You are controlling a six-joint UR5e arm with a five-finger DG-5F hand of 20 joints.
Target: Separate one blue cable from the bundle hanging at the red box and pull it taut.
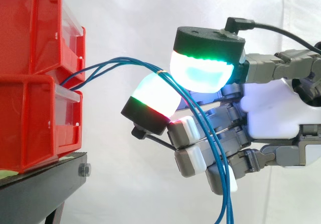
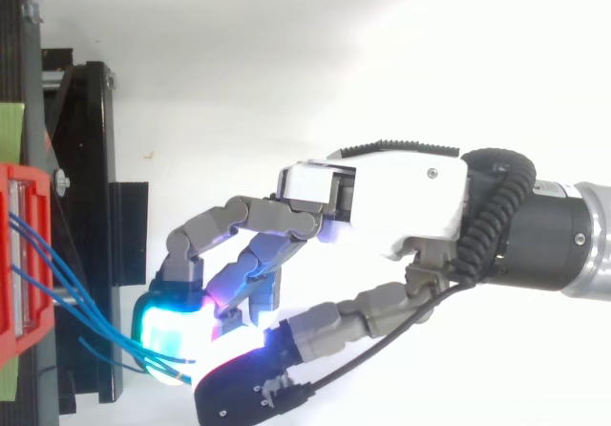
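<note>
Separation step. Hand (image 1: 273, 116) at 3 o'clock, fingers (image 1: 203, 73) curled, pinching the blue cables (image 1: 118, 62) that arch from the red bins (image 1: 35, 108) at 9 o'clock. Next move, probably: keep one strand and pull toward 3 o'clock.

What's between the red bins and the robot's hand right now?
In the side view, blue cables span the gap from red bins to hand.

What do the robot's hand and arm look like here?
The hand has a white, boxy palm shell and grey, segmented fingers. Its fingertip pads are thick, rounded blocks with black caps, glowing white and cyan with green and red rims. Behind the palm sits a black cylindrical wrist, then a silver-grey arm section.
</note>
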